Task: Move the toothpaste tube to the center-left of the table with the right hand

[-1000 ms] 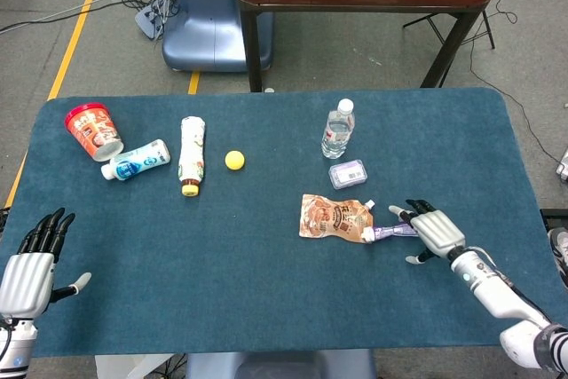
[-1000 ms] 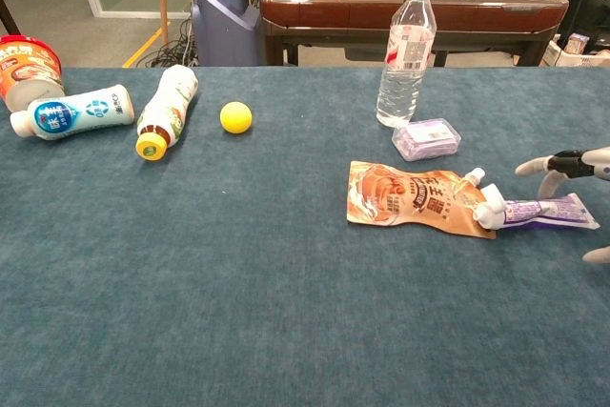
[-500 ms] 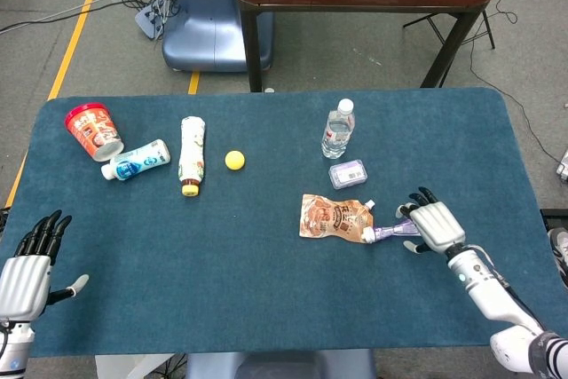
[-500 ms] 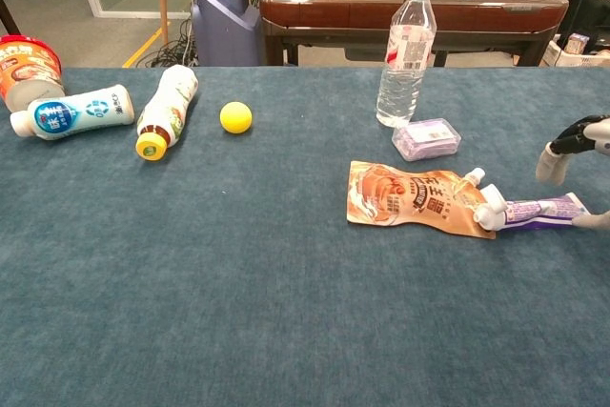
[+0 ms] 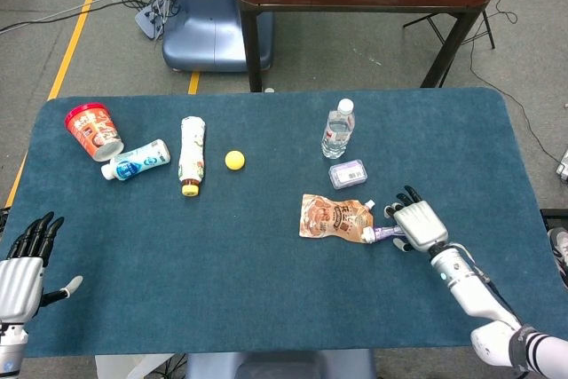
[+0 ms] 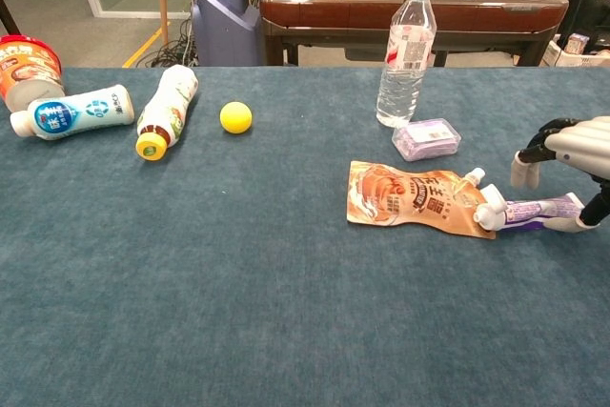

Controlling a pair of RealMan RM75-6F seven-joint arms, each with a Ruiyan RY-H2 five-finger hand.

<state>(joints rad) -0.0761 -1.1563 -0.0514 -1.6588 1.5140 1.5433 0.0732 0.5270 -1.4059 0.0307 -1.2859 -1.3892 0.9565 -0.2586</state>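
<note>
Blue felt covered the bench (image 5: 266,290), where the toothpaste tube (image 6: 529,211) lay at the right, cap against an orange pouch (image 5: 333,217). Since a second earlier the right hand (image 5: 417,225) had moved in over the tube's tail, fingers (image 6: 522,165) arched above it; whether they gripped it was unclear. Only the head view showed the left hand (image 5: 19,274), fingers spread, holding nothing.

1. Your right hand (image 5: 419,225) covers the tail end of the toothpaste tube (image 5: 383,233) in the head view; whether the fingers actually touch it cannot be told.
2. The chest view's right edge cuts that hand off.
3. Your left hand (image 5: 21,265) is cropped at the head view's bottom-left corner.
</note>
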